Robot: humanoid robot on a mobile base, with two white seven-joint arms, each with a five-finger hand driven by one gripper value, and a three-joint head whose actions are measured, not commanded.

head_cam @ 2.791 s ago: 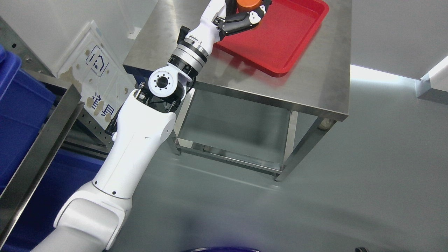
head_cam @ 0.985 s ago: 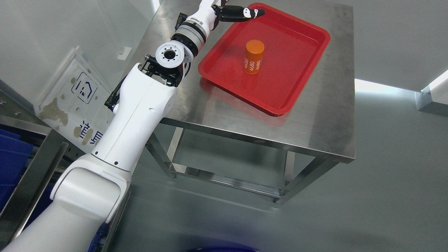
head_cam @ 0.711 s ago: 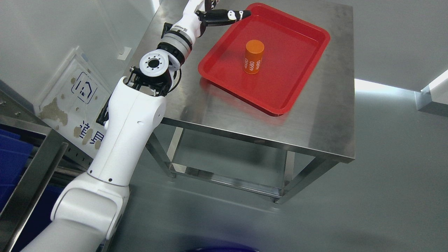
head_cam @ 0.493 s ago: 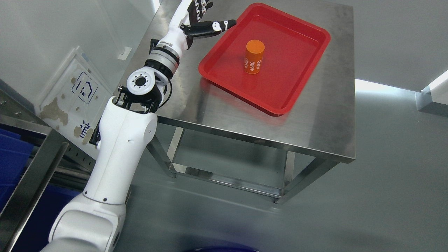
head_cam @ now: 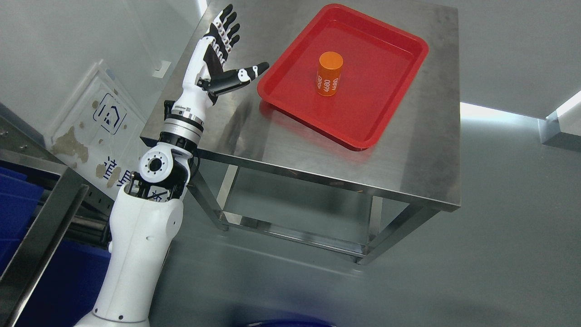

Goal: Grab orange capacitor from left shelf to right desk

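1. The orange capacitor (head_cam: 329, 73) stands upright inside the red tray (head_cam: 290, 97), near the tray's middle and clear of its walls. White "4680" print shows on its side, and its flat round top faces up.
2. Nothing touches the capacitor; the tray floor around it is bare red.
3. The tray lies on the steel desk (head_cam: 417, 150), set at an angle to the desk's edges, with its near corner well in from the desk's front rim.
4. The left hand (head_cam: 217, 63) is over the desk's left part, beside the tray's left end and apart from it. Its palm is spread flat, the four fingers (head_cam: 225, 26) extended and pointing toward the desk's far edge, the thumb (head_cam: 247, 72) sticking out sideways toward the tray. It holds nothing.
5. The thumb tip ends just short of the tray's rim; whether it hangs above the rim's height or level with it cannot be told.
6. The left arm (head_cam: 140, 240) rises from the lower left of the view, its white forearm and round elbow joint in front of the desk's left front corner.
7. At the far left, a metal shelf frame (head_cam: 43, 231) shows with blue bins (head_cam: 18, 204) behind it.
8. A white floor sign (head_cam: 97, 122) with blue marks shows to the left of the desk.
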